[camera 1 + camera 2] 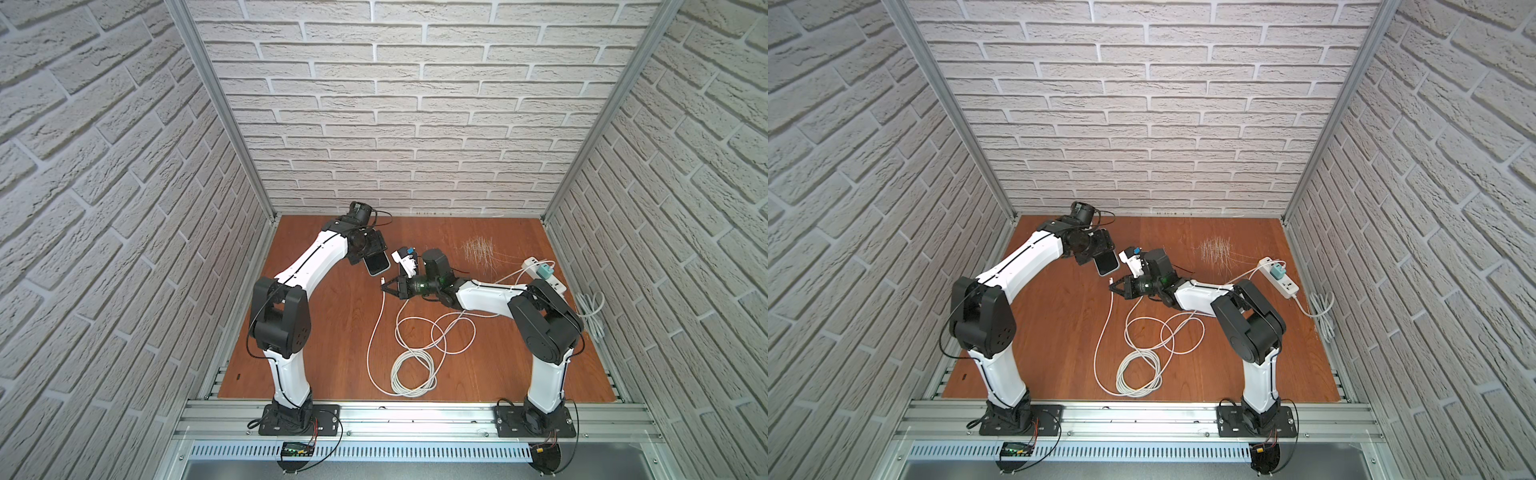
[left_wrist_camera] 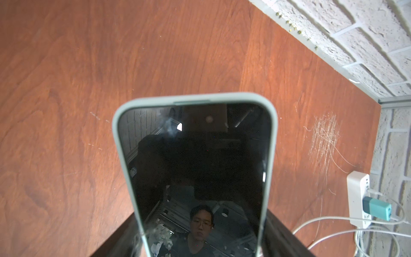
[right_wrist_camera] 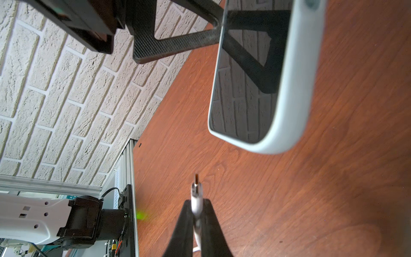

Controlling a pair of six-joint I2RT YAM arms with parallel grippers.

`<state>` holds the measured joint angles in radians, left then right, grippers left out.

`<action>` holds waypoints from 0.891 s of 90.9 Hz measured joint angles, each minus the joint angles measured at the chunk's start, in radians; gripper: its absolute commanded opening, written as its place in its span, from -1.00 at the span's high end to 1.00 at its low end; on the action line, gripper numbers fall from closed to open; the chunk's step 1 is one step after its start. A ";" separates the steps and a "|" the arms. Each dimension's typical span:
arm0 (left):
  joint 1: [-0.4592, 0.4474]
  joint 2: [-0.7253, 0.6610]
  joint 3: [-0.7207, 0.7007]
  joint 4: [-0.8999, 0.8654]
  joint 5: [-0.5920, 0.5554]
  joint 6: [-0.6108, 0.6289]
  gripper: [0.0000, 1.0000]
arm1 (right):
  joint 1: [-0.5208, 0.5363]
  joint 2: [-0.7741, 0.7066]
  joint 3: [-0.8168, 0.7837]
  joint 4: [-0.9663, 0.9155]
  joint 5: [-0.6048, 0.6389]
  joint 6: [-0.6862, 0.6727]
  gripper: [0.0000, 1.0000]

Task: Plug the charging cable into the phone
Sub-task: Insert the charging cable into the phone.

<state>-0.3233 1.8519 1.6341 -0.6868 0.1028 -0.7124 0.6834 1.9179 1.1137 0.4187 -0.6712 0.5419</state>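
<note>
The phone [image 1: 377, 262] has a dark screen and a pale grey-green case. My left gripper [image 1: 372, 252] is shut on its two long sides and holds it above the table, tilted, its free end toward the right arm. In the left wrist view the phone [image 2: 195, 155] rises from between the dark fingers [image 2: 282, 235]. My right gripper [image 1: 385, 286] is shut on the white plug [image 3: 196, 192] of the charging cable [image 1: 376, 332]. The metal tip sticks out past the fingertips. It points toward the phone's end [image 3: 278, 142], with a clear gap between them.
The cable lies in loose loops and a coil [image 1: 413, 370] on the wooden table [image 1: 324, 332]. It runs to a teal charger [image 1: 545, 272] in a white power strip [image 1: 559, 286] at the far right. A grey mains lead [image 1: 592, 309] lies by the right wall.
</note>
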 measured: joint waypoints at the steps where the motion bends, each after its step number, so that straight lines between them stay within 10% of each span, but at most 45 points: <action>1: -0.001 0.000 0.000 0.001 0.001 0.001 0.39 | 0.000 0.000 0.000 0.000 0.000 0.000 0.94; 81: -0.022 -0.033 -0.035 0.019 0.043 0.042 0.41 | -0.004 0.000 0.000 0.001 0.003 0.000 0.94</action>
<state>-0.3454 1.8187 1.5990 -0.6674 0.1455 -0.6701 0.6796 1.9179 1.1133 0.4194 -0.6682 0.5423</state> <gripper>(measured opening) 0.805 0.119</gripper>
